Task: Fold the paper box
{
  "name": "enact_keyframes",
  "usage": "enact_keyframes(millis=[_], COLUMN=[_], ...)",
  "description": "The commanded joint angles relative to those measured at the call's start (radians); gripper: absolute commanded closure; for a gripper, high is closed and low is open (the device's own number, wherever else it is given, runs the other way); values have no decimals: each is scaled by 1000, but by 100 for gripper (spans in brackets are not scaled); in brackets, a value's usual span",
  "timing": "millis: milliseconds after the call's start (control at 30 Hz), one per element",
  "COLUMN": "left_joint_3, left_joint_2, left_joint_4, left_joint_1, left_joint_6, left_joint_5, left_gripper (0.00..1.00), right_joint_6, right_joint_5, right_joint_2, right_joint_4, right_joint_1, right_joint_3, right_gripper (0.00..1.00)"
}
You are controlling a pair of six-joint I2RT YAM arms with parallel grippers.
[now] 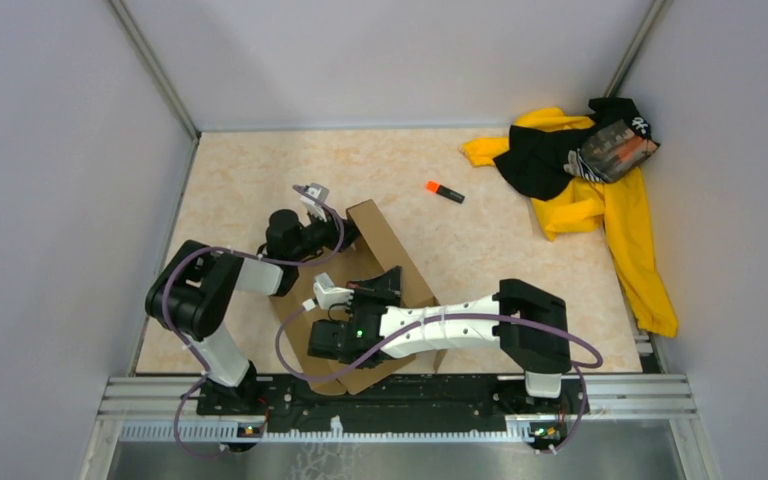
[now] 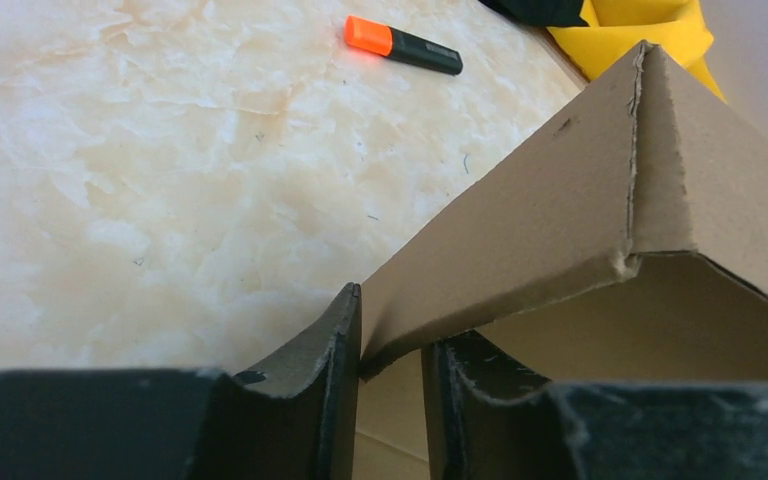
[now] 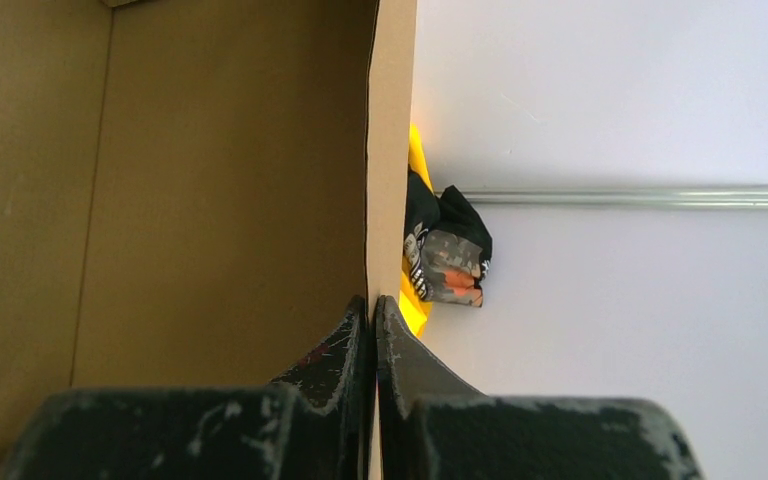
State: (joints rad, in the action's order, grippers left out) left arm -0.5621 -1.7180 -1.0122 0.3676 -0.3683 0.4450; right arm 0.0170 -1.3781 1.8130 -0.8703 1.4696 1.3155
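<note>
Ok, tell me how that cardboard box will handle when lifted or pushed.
Probably stiff within each panel: a wall of the paper box stands straight where the right gripper pinches it. Likely to hinge at creases, like the bent corner by the left gripper. Seemingly light, thin sheet, so a push may slide it on the table.

Robot lab test cell. Plain grey panel walls (image 1: pixel 50 200) on three sides, aluminium frame posts (image 1: pixel 155 65) at the corners. Marbled surface (image 1: pixel 230 190). Cabled left arm (image 1: pixel 200 290) and right arm (image 1: pixel 460 320) bolted to a slotted metal rail (image 1: pixel 400 392).
</note>
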Motion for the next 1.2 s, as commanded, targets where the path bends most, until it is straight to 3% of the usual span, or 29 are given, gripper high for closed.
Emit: enact_keyframes(millis=[0, 300, 533, 733, 1167], left_joint_3=[-36, -77, -107, -140, -272], left_joint_2=[-21, 9, 34, 77, 170], left_joint_4=[8, 161, 267, 395, 762], left_joint_1=[9, 64, 83, 89, 121], left_joint_6=[28, 95, 140, 189, 240], left_joint_5=[-108, -303, -389, -427, -616], left_gripper=[72, 88, 88, 88, 87], right_joint_6=[60, 48, 44, 47, 118], right_joint_5=[201, 220, 263, 309, 444], right_joint_2=[-1, -19, -64, -126, -413], right_joint_4=[87, 111, 125, 151, 222], right_joint_1=[4, 4, -8, -33, -170], right_joint_3=[-27, -46, -43, -14, 34], right_gripper=[100, 100, 99, 68, 51])
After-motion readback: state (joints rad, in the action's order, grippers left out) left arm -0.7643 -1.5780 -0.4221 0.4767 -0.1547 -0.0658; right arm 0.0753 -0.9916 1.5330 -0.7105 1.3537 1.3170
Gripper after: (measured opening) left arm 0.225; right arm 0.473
